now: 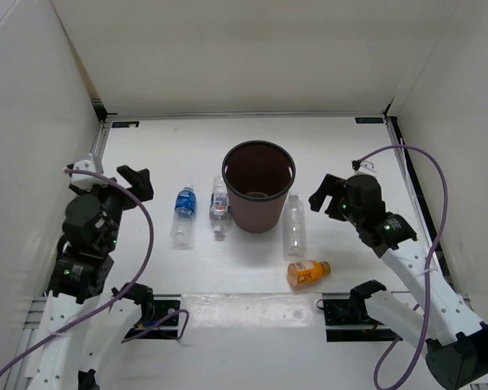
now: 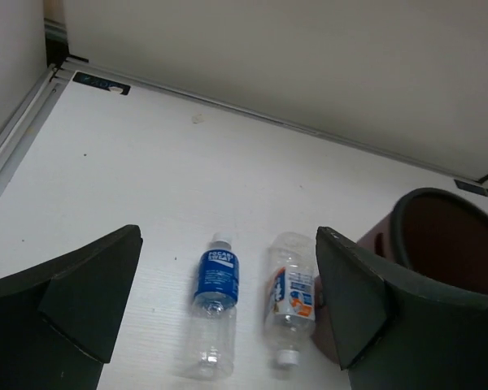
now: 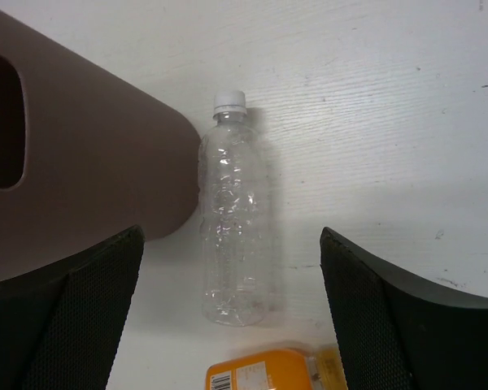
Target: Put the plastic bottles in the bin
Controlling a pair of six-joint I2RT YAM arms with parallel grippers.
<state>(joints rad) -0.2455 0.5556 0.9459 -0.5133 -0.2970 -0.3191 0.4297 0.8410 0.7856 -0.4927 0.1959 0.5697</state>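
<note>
The dark brown bin [image 1: 257, 213] stands upright mid-table. To its left lie a clear bottle with a blue label [image 1: 184, 215] and one with a pale label [image 1: 220, 205]. A plain clear bottle [image 1: 294, 225] lies to its right, and a short orange bottle [image 1: 307, 271] lies nearer the arms. My left gripper [image 1: 111, 179] hovers open left of the blue-label bottle. My right gripper [image 1: 337, 188] hovers open right of the plain bottle. The left wrist view frames the blue-label bottle [image 2: 215, 313], the pale-label bottle [image 2: 291, 296] and the bin's rim [image 2: 439, 195] between open jaws [image 2: 228, 236]. In the right wrist view the plain bottle [image 3: 232, 219], the orange bottle [image 3: 268, 374] and the bin's wall [image 3: 81, 179] lie below open jaws [image 3: 229, 236].
White walls enclose the table on the left, back and right. A purple cable [image 1: 427, 162] loops over the right arm and another [image 1: 146, 236] hangs by the left arm. Black mounting brackets [image 1: 346, 313] sit at the near edge.
</note>
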